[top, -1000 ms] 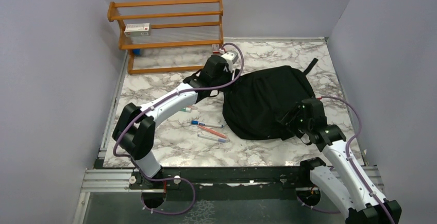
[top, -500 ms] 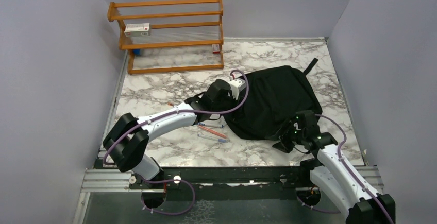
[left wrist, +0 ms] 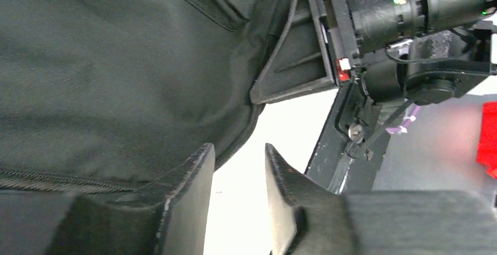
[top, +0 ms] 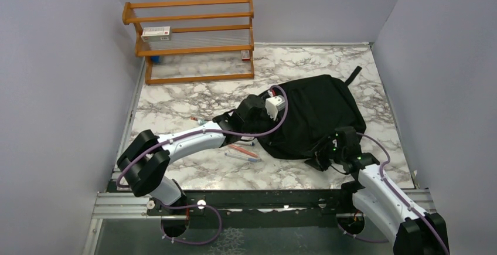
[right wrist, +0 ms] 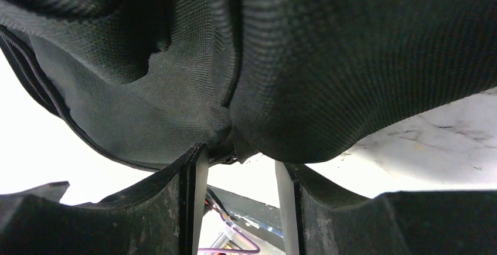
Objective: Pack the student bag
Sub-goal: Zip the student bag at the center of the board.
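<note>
Black student bag lies slumped at centre-right of the marble table. Left gripper sits at the bag's left edge with jaws parted and bare table showing between them (fabric just beside one finger). Right gripper is at the bag's lower edge, jaws parted, with a fabric fold just past the fingertips.

1 bag, 1 rack, 2 arms

The large, rounded, soft fabric backpack is plain black with a fine woven texture. The marble-patterned table top is white with grey veining. The slatted wooden rack is orange-brown. The thin plastic pen is orange-red. The surrounding walls are pale lilac-grey.
</note>
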